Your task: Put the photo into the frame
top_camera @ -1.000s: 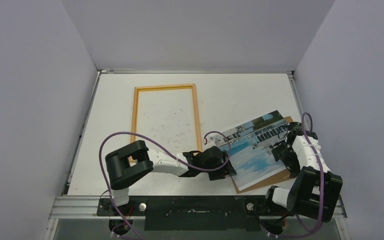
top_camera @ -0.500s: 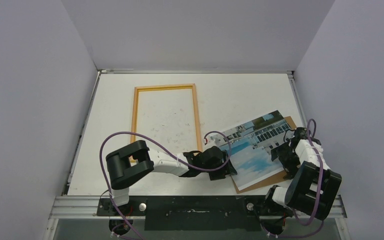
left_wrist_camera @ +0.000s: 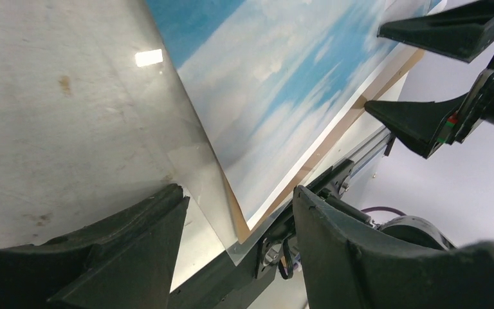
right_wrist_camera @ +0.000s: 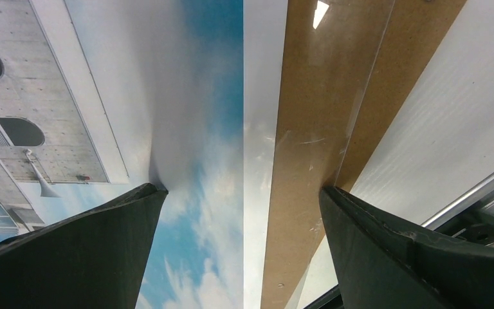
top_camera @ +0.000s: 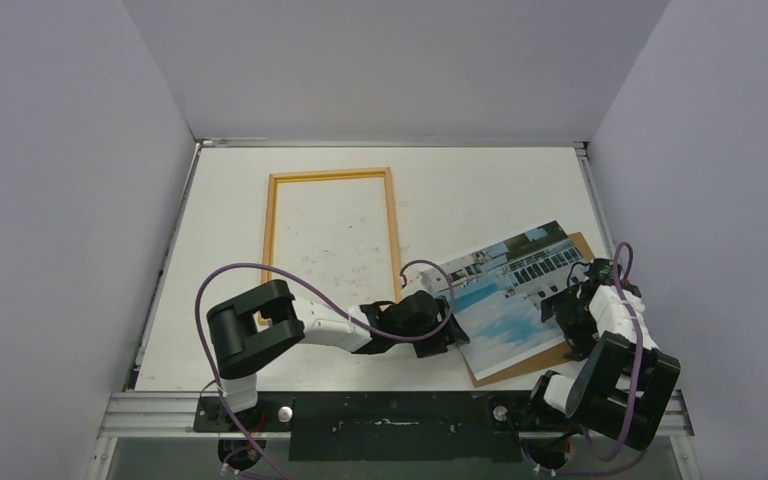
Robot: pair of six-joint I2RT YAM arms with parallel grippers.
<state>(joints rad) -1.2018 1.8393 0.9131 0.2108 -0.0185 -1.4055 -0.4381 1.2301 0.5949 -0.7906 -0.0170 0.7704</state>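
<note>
Photo [top_camera: 510, 300] atop board [right_wrist_camera: 309, 161]; left claw [left_wrist_camera: 239, 193], right claw [right_wrist_camera: 241, 189] apart — left perhaps touching edge

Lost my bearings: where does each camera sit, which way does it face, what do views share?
Top external: above and behind the arm bases, looking down on the table; both arms show, left claw and right claw flanking the photo, frame to its left.
Left wrist: on the left arm, looking low across the photo's corner between its open fingers; right claw beyond.
Right wrist: on the right arm, looking down between its open fingers at photo edge and backing board.
Shared: every view shows the photo.
</note>
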